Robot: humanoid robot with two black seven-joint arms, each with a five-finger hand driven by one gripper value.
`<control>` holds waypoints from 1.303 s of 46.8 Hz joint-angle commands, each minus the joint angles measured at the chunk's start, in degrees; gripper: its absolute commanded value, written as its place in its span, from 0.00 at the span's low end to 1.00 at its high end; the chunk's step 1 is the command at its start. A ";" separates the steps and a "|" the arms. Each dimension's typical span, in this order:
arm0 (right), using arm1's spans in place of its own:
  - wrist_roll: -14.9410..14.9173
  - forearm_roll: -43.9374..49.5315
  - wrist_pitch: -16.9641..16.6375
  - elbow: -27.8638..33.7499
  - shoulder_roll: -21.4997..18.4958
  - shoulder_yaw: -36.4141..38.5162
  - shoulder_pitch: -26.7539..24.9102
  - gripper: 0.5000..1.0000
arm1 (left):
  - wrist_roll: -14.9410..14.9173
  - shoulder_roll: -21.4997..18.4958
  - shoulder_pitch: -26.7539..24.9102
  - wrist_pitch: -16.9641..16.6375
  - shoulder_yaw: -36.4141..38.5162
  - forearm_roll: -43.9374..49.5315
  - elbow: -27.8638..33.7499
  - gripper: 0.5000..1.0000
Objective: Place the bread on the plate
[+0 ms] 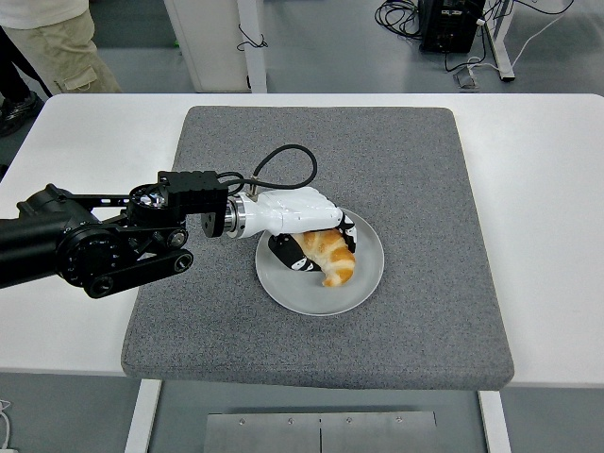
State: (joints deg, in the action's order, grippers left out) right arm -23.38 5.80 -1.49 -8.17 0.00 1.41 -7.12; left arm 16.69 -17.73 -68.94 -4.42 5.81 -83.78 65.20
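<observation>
Croissant lies under the left hand, its long axis running down-right from the curled fingers, which seemingly clasp it over the plate.

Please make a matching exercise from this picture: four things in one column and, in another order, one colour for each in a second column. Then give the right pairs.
Things:
1. bread
2. plate
3. mat
4. left robot hand

Colours:
A. dark grey
B. white, with black fingers
C. golden orange
D. pale grey

Pairs: 1-C, 2-D, 3-A, 4-B
</observation>
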 commanded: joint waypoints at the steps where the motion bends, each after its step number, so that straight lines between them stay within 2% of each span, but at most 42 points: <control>1: 0.00 0.00 0.00 0.00 0.00 0.00 0.00 1.00 | 0.10 -0.11 0.03 0.02 -0.01 0.11 0.01 0.76; 8: 0.00 0.00 0.00 0.00 0.00 0.00 0.00 1.00 | 0.27 -0.37 -0.32 0.20 -0.01 0.29 0.01 0.91; 10: 0.00 0.00 0.00 0.00 0.00 0.00 0.00 1.00 | 0.36 -0.46 -0.41 0.20 -0.01 0.29 0.10 0.92; 18: 0.00 0.00 0.00 0.00 0.00 0.00 0.00 1.00 | 1.32 -1.78 -0.94 0.46 -0.98 1.60 1.24 0.94; 26: 0.00 0.00 0.00 0.00 0.00 0.00 0.00 1.00 | 6.16 -3.36 -4.10 1.16 -1.68 8.10 2.82 0.94; 41: 0.00 0.00 0.00 0.00 0.00 0.00 0.00 1.00 | 6.25 -6.61 -9.81 3.71 -3.79 19.97 2.73 0.94; 52: 0.00 0.00 0.00 0.00 0.00 0.00 0.00 1.00 | 6.34 -9.34 -10.34 5.21 -10.55 24.71 2.47 0.95; 61: 0.00 0.00 0.00 0.00 0.00 0.00 0.00 1.00 | 6.16 -10.39 -10.34 5.21 -13.99 31.74 1.94 0.95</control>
State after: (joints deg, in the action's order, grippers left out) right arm -23.38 5.80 -1.49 -8.17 0.00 1.41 -7.12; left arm 23.01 -27.98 -79.05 0.79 -7.67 -54.35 67.45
